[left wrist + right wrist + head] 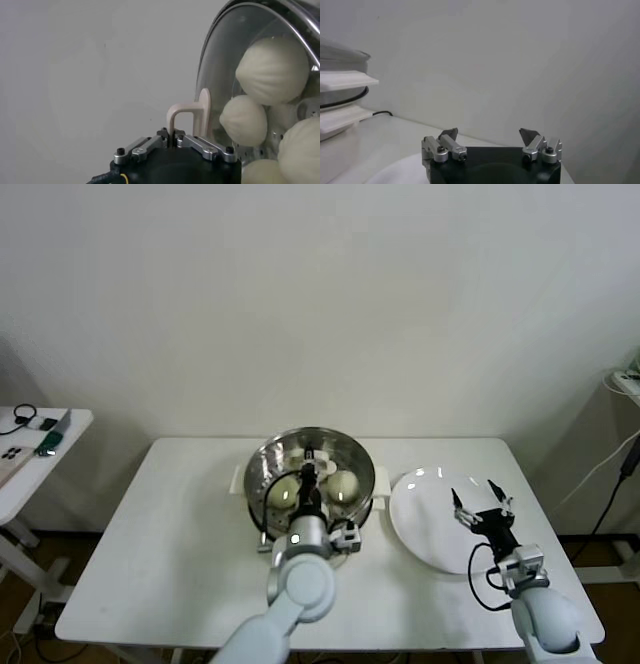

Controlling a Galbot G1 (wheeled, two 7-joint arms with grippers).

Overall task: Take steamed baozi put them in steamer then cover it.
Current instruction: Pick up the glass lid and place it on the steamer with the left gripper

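White wall backs a white worktop [180, 534] that carries the steamer [265, 474] at centre and a flat white plate [420, 514] just beside it, on the robot's right.

The left pincer [310, 474] sits over the middle of the steamer, clenched on the white handle [192, 112] of the glass lid [220, 65]. The lid lies on the steamer rim. The steamed baozi [272, 70] lie inside the pot, directly under the lid and below the pincer. From the head camera two buns show, one on each side of the pincer; the left wrist camera shows more through the glass, partly cut off at the frame edge, so the full count cannot be read.

The left arm reaches forward from the near edge of the worktop, its forearm covering the steamer's front rim and base.

The right pincer [482, 502] hovers over the plate, released, fingers [449, 134] spread wide apart and holding nothing, its arm entering from the near right corner.
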